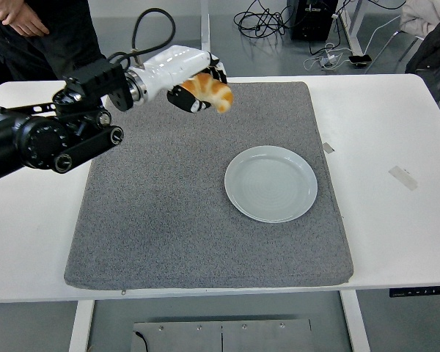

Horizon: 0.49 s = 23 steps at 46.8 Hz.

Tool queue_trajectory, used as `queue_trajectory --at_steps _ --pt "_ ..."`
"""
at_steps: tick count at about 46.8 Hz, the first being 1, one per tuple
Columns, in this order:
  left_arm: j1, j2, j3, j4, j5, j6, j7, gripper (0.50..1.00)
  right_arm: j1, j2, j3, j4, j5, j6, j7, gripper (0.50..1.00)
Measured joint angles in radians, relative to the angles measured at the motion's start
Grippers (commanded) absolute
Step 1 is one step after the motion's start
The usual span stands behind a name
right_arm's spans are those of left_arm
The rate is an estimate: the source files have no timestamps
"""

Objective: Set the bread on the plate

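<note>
Left robot hand [194, 82] holds bread [210, 91] slanting down-right.

Golden-brown crescent bread roll [210, 91]: gripped in curled fingers of left hand [193, 82], raised off grey mat, tip pointing right and down. Round pale grey-blue ceramic plate [270, 183]: empty, flat on mat, well apart, right of and nearer than hand.

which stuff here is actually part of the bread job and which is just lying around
Part of the job:
- golden-brown croissant-shaped bread, held in the left hand
- round pale grey plate, with nothing on it

Just lying about:
- grey felt mat
- strips of tape on the white table
- cables on the floor
</note>
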Motion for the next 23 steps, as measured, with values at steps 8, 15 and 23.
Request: queue_trajectory --at_steps 8,15,23 --pt "-0.017 -0.073 0.055 0.007 -0.003 0.002 0.001 0.5 0.0 0.0 0.0 0.0 0.0 0.0 0.0 1.0" --pt "-0.027 -0.105 0.077 0.007 -0.004 0.002 -0.02 0.5 0.0 0.0 0.0 0.0 0.0 0.0 0.0 1.0" --pt "-0.027 -0.156 0.093 0.006 -0.006 0.0 -0.035 0.5 0.0 0.0 0.0 0.0 0.0 0.0 0.0 1.0"
